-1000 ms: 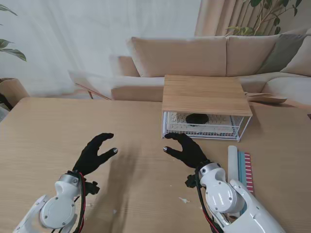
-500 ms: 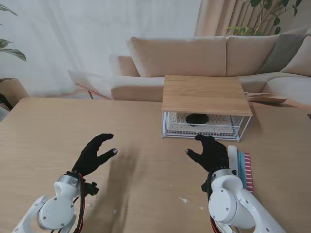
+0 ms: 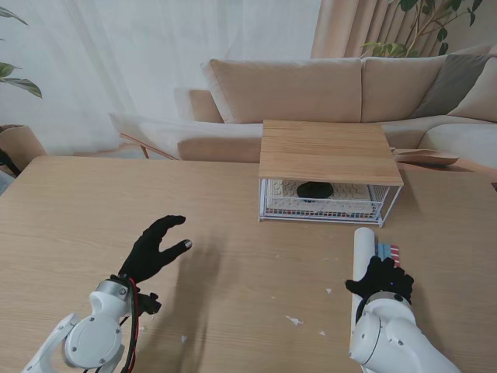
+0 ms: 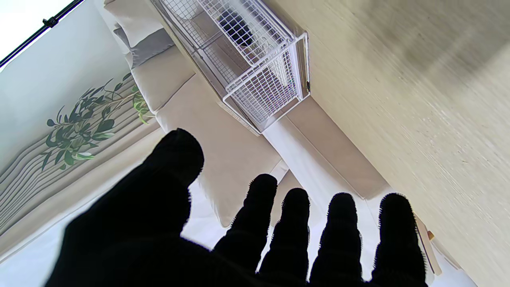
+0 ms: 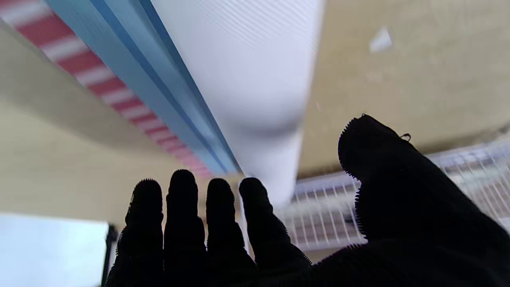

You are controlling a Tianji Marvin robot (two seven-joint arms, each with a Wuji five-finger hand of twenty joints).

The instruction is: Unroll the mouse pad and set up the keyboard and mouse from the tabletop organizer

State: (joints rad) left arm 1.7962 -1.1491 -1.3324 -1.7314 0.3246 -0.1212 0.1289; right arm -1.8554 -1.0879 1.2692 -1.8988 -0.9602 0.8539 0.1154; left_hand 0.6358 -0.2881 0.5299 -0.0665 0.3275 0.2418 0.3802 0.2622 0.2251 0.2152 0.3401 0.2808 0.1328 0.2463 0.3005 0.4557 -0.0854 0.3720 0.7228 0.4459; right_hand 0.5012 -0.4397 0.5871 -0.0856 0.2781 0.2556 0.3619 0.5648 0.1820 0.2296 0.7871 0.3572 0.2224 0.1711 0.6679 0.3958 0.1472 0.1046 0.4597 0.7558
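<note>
- Now, the right hand [image 3: 380, 281] sits over the middle of the rolled mouse pad [image 3: 362, 252] at about four o'clock on the table [image 3: 70, 225]; its forearm hides part of the roll's near end.
- In the right wrist view the fingers [image 5: 183, 215] are together, the thumb apart, the white roll [image 5: 255, 79] just past them; I cannot tell whether they touch it.
- A blue and red-striped edge [image 3: 388, 252] peeks out beside the roll; what it is I can't make out.
- The left hand [image 3: 158, 247] hovers at eight o'clock, fingers spread, holding nothing.
- The organizer [image 3: 326, 175], wood-topped with a white wire basket, stands at one o'clock; inside, a dark mouse [image 3: 314, 189] lies on a pale keyboard [image 3: 342, 191], both blurred by the mesh.
- In the left wrist view the basket [image 4: 263, 79] is cut off at the edge.
- Small white scraps [image 3: 293, 319] dot the light wooden top.
- Beyond, a beige sofa [image 3: 311, 93], sheer curtains [image 3: 109, 54], and leafy plants at both upper corners.
</note>
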